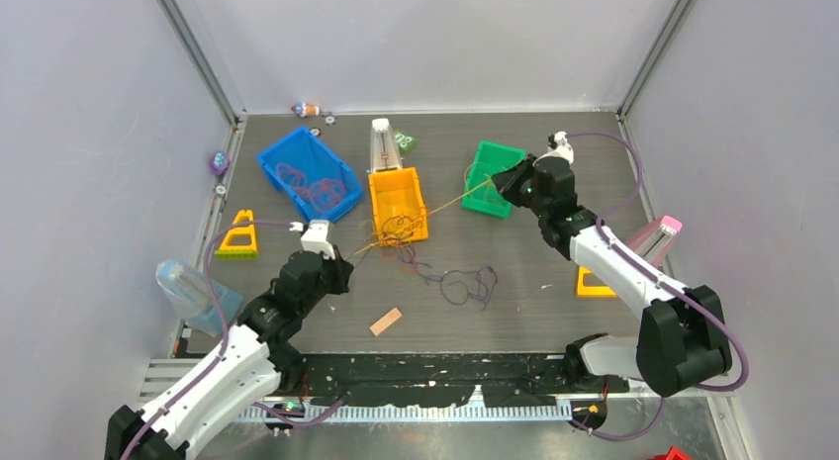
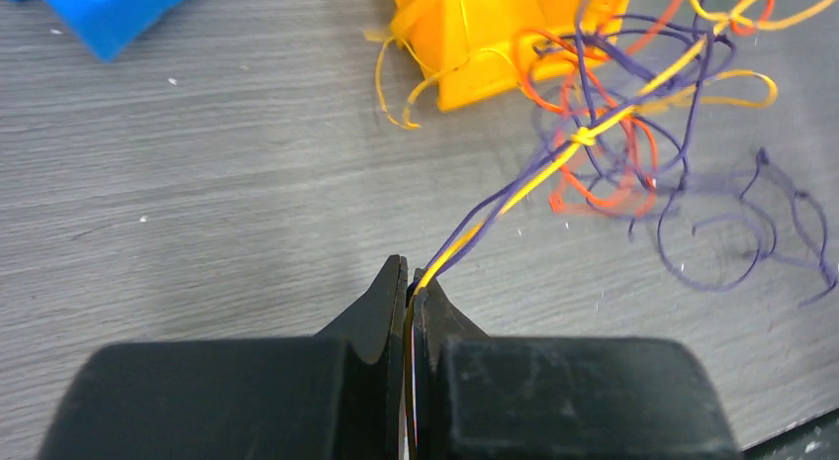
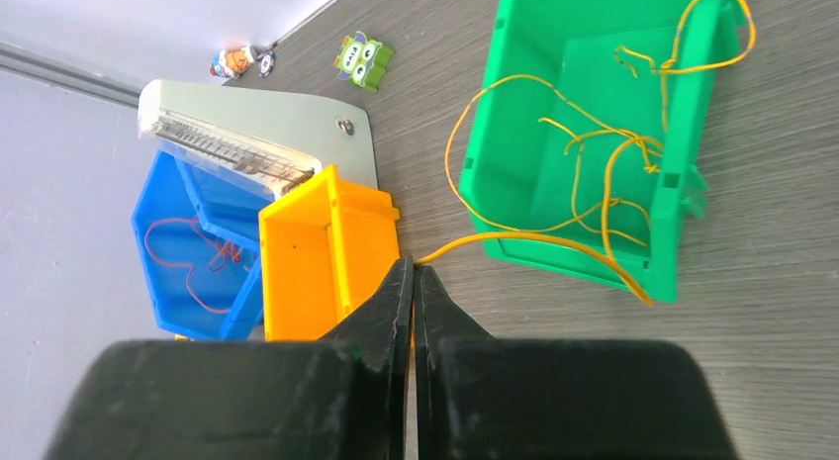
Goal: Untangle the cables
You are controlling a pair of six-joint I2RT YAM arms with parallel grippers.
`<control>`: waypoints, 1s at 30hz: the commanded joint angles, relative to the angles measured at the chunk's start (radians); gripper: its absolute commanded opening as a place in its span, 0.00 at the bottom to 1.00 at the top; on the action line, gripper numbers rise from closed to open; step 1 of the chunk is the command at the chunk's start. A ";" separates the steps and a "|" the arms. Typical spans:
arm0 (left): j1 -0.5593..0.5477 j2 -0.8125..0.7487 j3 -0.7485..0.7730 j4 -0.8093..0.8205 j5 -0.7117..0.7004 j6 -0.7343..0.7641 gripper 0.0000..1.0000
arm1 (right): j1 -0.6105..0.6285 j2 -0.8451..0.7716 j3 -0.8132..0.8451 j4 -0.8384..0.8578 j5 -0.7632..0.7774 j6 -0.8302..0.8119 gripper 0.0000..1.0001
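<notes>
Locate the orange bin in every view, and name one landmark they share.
Top external: orange bin at table centre, between blue bin and green bin.
Left wrist: top centre, cables tangled at its front.
Right wrist: lower left, right of the blue bin.
Shared landmark: the blue bin, in all three views.

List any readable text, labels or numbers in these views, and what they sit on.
None readable.
The blue bin, orange bin and green bin show no labels.
The green monster figure has a face, no letters.
The small figure by the back wall is too small to tell.
</notes>
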 commanded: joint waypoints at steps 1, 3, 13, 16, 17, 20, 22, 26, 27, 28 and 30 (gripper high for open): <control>0.075 -0.069 -0.010 -0.082 -0.088 -0.061 0.00 | -0.078 -0.046 0.042 -0.021 -0.030 -0.037 0.05; 0.111 -0.107 -0.011 -0.116 -0.106 -0.074 0.00 | -0.111 -0.049 0.053 -0.028 -0.039 -0.039 0.05; 0.214 -0.289 -0.046 -0.190 -0.165 -0.151 0.00 | -0.238 -0.063 0.102 -0.040 -0.135 -0.037 0.05; 0.214 -0.272 -0.030 -0.098 -0.012 -0.059 0.15 | -0.236 -0.022 0.145 -0.014 -0.322 -0.066 0.05; 0.214 -0.250 -0.013 -0.087 0.029 -0.034 0.13 | -0.233 -0.011 0.154 -0.006 -0.357 -0.071 0.05; 0.214 -0.133 0.067 -0.126 0.074 -0.007 0.14 | -0.212 0.016 0.187 -0.027 -0.465 -0.105 0.22; 0.214 -0.068 0.113 -0.162 0.079 -0.005 0.34 | -0.168 0.013 0.189 -0.068 -0.449 -0.140 0.60; 0.212 -0.004 0.161 -0.205 0.075 -0.024 0.72 | -0.049 -0.003 0.117 -0.096 -0.349 -0.144 0.81; 0.211 -0.006 0.164 -0.206 0.074 -0.025 0.82 | -0.014 -0.002 0.074 -0.068 -0.330 -0.132 0.82; 0.209 -0.010 0.169 -0.209 0.065 -0.023 0.91 | 0.002 0.000 0.051 -0.046 -0.325 -0.103 0.82; 0.201 -0.022 0.190 -0.234 0.038 -0.012 0.99 | 0.048 0.014 -0.009 0.024 -0.316 -0.060 0.83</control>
